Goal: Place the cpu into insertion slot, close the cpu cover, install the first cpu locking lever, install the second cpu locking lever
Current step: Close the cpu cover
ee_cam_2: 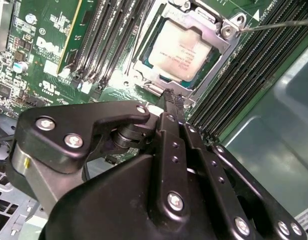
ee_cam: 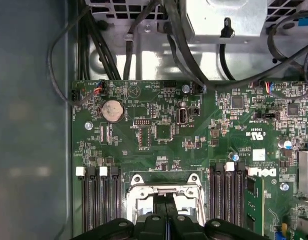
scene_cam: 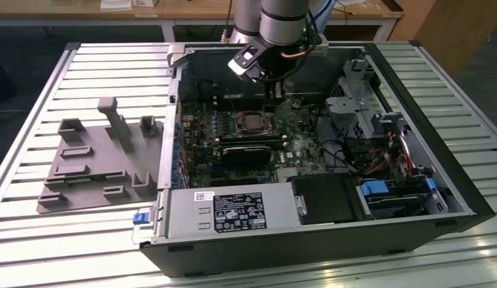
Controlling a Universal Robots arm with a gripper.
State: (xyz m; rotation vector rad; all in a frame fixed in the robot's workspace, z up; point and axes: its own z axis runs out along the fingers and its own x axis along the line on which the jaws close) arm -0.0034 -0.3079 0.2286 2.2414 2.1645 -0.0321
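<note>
Exterior view's left: grey moulded parts tray [scene_cam: 96, 159] on slatted metal desk [scene_cam: 40, 240], untouched. Centre: square silver-rimmed insertion slot [scene_cam: 253, 122] in green board [scene_cam: 301, 153], my claw [scene_cam: 270, 90] hovering near it, probably for the latching. Second wrist view adds detail: pale silvery square cpu [ee_cam_2: 180, 47] seated, thin silver cpu cover [ee_cam_2: 221, 50] lying over it, thin steel locking lever [ee_cam_2: 279, 23] sticking free. Claw pinched narrow, holding nothing.

insertion slot [ee_cam: 186, 197] — cut off at edge, partly behind end effector [ee_cam: 166, 202]

The exterior view looks down on the whole case [scene_cam: 313, 255] from far off. Only the second wrist view looks closely at the slot [ee_cam_2: 143, 75] [ee_cam: 138, 192].
</note>
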